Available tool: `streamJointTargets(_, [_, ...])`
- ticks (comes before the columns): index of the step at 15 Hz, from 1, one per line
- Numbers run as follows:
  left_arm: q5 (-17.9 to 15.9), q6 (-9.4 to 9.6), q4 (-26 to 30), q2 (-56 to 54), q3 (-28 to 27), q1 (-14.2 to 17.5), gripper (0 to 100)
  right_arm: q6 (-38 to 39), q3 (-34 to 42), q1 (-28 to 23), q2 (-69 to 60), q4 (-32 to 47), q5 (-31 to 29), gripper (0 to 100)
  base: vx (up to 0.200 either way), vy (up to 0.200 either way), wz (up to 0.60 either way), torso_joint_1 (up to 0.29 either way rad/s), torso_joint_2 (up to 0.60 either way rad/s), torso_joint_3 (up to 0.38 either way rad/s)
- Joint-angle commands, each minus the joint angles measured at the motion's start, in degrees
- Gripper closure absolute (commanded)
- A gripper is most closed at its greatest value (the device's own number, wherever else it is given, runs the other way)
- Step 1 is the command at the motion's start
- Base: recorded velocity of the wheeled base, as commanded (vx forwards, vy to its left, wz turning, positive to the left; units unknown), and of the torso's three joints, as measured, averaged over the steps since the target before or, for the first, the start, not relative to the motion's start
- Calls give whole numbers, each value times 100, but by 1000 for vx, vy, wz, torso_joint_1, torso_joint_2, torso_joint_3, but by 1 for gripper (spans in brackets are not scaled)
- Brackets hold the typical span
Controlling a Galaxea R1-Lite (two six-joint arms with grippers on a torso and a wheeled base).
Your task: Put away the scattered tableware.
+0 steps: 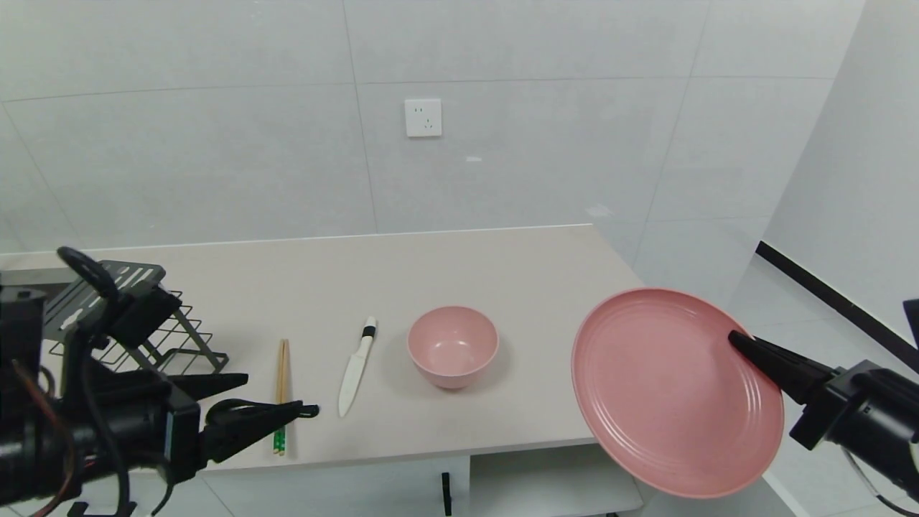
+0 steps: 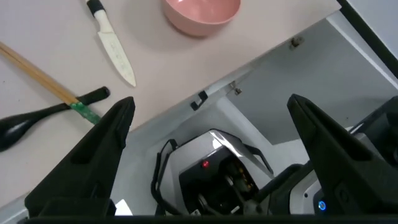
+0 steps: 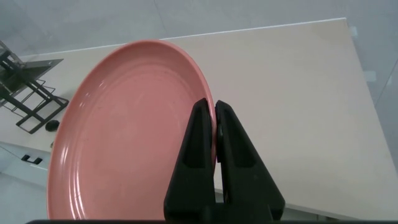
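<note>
1. Here, the right arm comes in from the right, low and level, with the right gripper (image 1: pixel 739 341) pointing back toward the table (image 1: pixel 359 280).
2. Its two black fingers are pinched together on the rim of the pink plate (image 1: pixel 668 388), one on each face, as the right wrist view shows (image 3: pixel 208 106).
3. The plate is held in the air, tilted steeply, just off the table's front right corner.
4. It is round and plain pink, with shallow concentric ridges around the rim (image 3: pixel 130 124).
5. The left arm sits low at the front left, and the left gripper (image 1: pixel 269 393) hangs at the table's front edge with its fingers spread wide and nothing between them (image 2: pixel 208 115).
6. A black spoon (image 2: pixel 31 121) lies just beside that gripper, crossing the green-tipped end of the wooden chopsticks (image 1: pixel 282 380).
7. The white knife (image 1: pixel 357 368) lies between the chopsticks and the pink bowl (image 1: pixel 452 352), which stands upright near the table's middle.
8. A dark wire dish rack (image 1: pixel 143 316) stands at the table's left end.
</note>
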Motion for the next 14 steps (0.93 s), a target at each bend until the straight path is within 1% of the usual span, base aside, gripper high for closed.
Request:
streamJointTargets(1, [3, -74, -430, 955, -386, -14, 0, 5, 5, -14, 4, -11, 2, 100, 0, 0, 0, 0, 0, 0])
streamJointTargets(2, [12, -170, -1116, 1394, -421, -23, 0, 23, 5, -22, 13, -11, 2, 100, 0, 0, 0, 0, 0, 0])
streamJointTargets(3, [21, -188, -1397, 1649, -421, -32, 0, 23, 5, -22, 13, -11, 2, 100, 0, 0, 0, 0, 0, 0])
streamJointTargets(4, [73, -188, -1520, 1895, -465, -67, 0, 23, 5, -22, 22, -2, 2, 100, 0, 0, 0, 0, 0, 0])
streamJointTargets(6, [302, -232, -1476, 2317, -860, -199, 0, 40, 5, -22, 31, -2, 2, 100, 0, 0, 0, 0, 0, 0])
streamJointTargets(9, [574, -513, -1458, 2836, -1467, -498, 0, 31, 5, -22, 48, 7, 2, 100, 0, 0, 0, 0, 0, 0])
streamJointTargets(10, [645, -531, -1458, 2985, -1528, -577, 0, 31, 5, -22, 57, 7, -7, 100, 0, 0, 0, 0, 0, 0])
streamJointTargets(11, [821, -557, -1511, 3178, -1554, -682, 0, 31, 5, -22, 48, 7, -7, 100, 0, 0, 0, 0, 0, 0])
streamJointTargets(14, [891, -557, -1520, 3293, -1554, -709, 0, 40, 5, -93, 40, 7, -7, 100, 0, 0, 0, 0, 0, 0])
